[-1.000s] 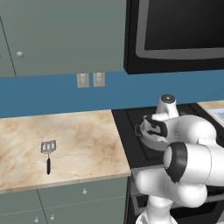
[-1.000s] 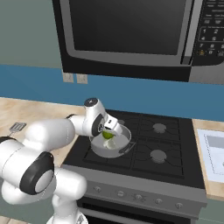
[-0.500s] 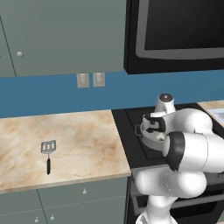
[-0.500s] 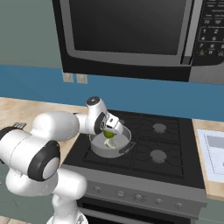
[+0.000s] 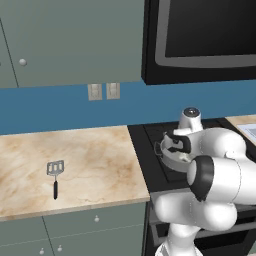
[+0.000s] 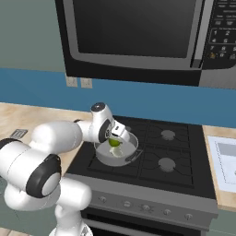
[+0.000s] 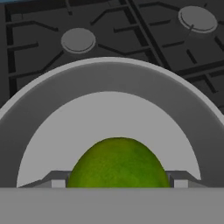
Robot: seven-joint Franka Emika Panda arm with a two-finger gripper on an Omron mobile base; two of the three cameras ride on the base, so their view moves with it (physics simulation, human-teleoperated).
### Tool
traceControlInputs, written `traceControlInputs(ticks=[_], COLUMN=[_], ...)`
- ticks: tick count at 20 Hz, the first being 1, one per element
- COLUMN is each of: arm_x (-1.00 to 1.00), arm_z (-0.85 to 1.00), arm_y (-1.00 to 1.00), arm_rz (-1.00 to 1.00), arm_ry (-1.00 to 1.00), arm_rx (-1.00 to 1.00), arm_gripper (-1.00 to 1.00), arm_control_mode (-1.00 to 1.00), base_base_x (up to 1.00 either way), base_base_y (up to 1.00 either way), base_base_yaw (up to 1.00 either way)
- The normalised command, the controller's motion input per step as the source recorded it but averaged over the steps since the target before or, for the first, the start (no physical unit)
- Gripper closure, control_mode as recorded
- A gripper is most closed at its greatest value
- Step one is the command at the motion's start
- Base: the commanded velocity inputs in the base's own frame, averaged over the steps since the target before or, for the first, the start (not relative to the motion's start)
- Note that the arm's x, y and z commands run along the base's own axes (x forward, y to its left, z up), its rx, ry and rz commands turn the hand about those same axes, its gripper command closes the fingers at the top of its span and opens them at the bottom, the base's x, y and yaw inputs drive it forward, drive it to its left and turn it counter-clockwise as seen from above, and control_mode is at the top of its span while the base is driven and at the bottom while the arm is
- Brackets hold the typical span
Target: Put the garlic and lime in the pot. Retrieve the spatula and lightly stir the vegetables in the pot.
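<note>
My gripper (image 6: 115, 139) hangs low over the grey pot (image 6: 103, 157) on the stove's front left burner, shut on the green lime (image 6: 114, 143). Looking along the hand, the lime (image 7: 118, 164) sits between the two fingertips of the gripper (image 7: 117, 183), with the pot's rim (image 7: 109, 72) curving around it and bare pot floor beyond. From the left base camera, the gripper (image 5: 179, 144) stands over the pot (image 5: 169, 161). The garlic is in the pot. The spatula (image 5: 55, 172) lies flat on the marble counter far to the left, head away from me; its head also shows as the spatula (image 6: 17, 133).
The black stove (image 6: 170, 156) has three free burners around the pot. A microwave (image 6: 138, 32) hangs low above it. Wall outlets (image 5: 102, 91) sit behind the counter (image 5: 95, 160). A sheet of paper (image 6: 226, 161) lies on the counter to the right.
The arm's elbow has moved only a little. The gripper with the lime has stayed over the pot, barely shifted.
</note>
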Motion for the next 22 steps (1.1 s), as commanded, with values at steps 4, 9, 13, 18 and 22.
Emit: traceControlInputs(ticks=[4, 9, 13, 18, 22], arm_x=[0.0, 0.0, 0.0, -0.03, -0.11], arm_z=[-0.07, 0.0, -0.04, -0.02, 0.0], arm_y=[0.0, 0.01, 0.0, 0.0, 0.0], arm_rz=[0.0, 0.0, 0.0, 0.0, 0.0], arm_ry=[0.0, 0.0, 0.0, 0.0, 0.0], arm_rx=[0.04, 0.06, 0.06, 0.05, 0.03], arm_gripper=[-1.0, -1.0, -1.0, -1.0, -1.0], arm_control_mode=[-1.0, -1.0, -1.0, -1.0, -1.0], base_base_x=[0.0, 0.0, 0.0, 0.0, 0.0], base_base_y=[0.0, 0.0, 0.0, 0.0, 0.0], base_base_yaw=[0.0, 0.0, 0.0, 0.0, 0.0])
